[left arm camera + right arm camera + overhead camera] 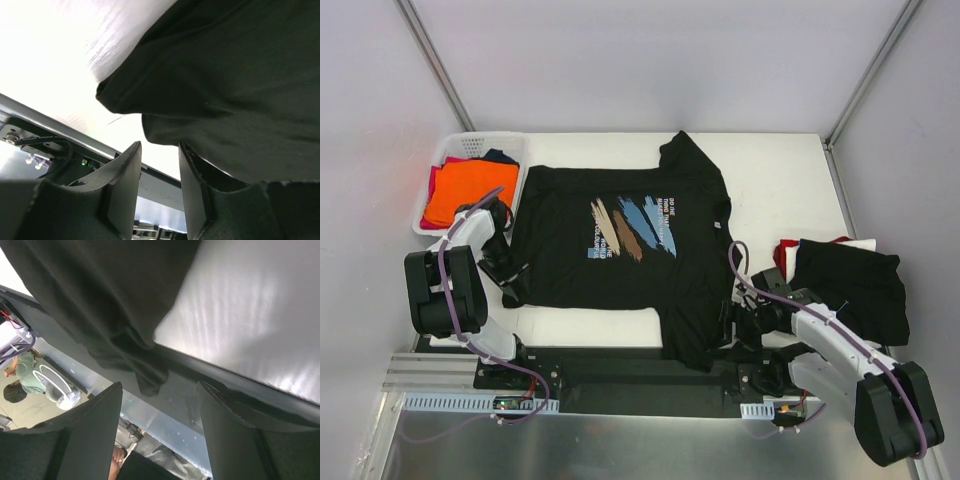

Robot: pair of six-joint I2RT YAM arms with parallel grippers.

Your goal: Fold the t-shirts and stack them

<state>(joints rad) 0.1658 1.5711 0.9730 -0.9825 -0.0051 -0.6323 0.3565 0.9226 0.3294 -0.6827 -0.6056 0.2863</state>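
Item, left to right: spare t-shirts [468, 190], orange, red and navy, are heaped in the white basket [485, 137] at the far left corner of the table [770, 170]. Just beside it, the left gripper [160, 152] sits low at the hem's near corner of the black printed t-shirt [620, 265], jaws narrowly parted and pinching nothing. That shirt lies spread flat mid-table, print up, with one sleeve drooping over the near edge; it looks light, limp and likely to bunch or drag, so it is probably best taken by hem corners or a sleeve seam. The right gripper [160, 390], jaws spread wide and empty, is just beside the hanging sleeve, and the folded black stack [850, 285] rests far right.
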